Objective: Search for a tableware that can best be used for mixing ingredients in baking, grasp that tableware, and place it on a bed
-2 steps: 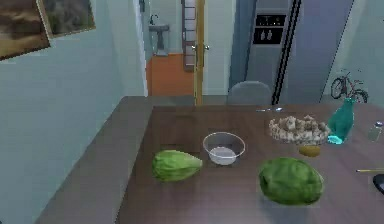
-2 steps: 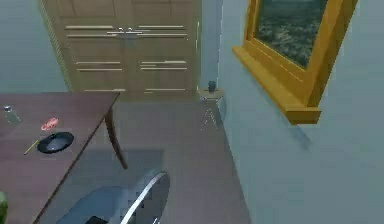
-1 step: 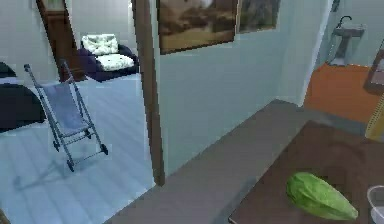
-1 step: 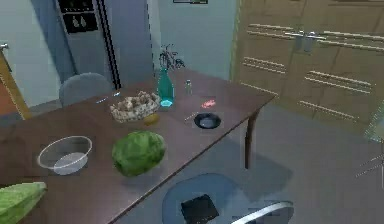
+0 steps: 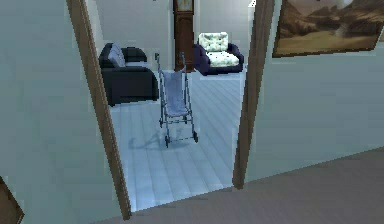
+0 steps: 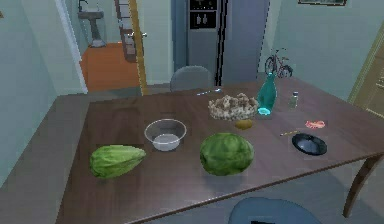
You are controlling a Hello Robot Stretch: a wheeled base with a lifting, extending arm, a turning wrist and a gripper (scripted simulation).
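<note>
In the forward view the painting (image 5: 330, 25) is cut by the top and right edges, and the door frame (image 5: 98, 100) hides a part of the dark armchair (image 5: 128, 72). In the arm side view the table (image 6: 120, 125) hides most of the grey chair (image 6: 190, 75), and the pinkish thing (image 6: 316, 124) is too small to name.

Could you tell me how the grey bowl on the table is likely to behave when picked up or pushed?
The bowl looks thin-walled and empty, so probably light. Its wide, low shape suggests it would slide on the table rather than tip. Its smooth rim may be slippery to grip.
</note>
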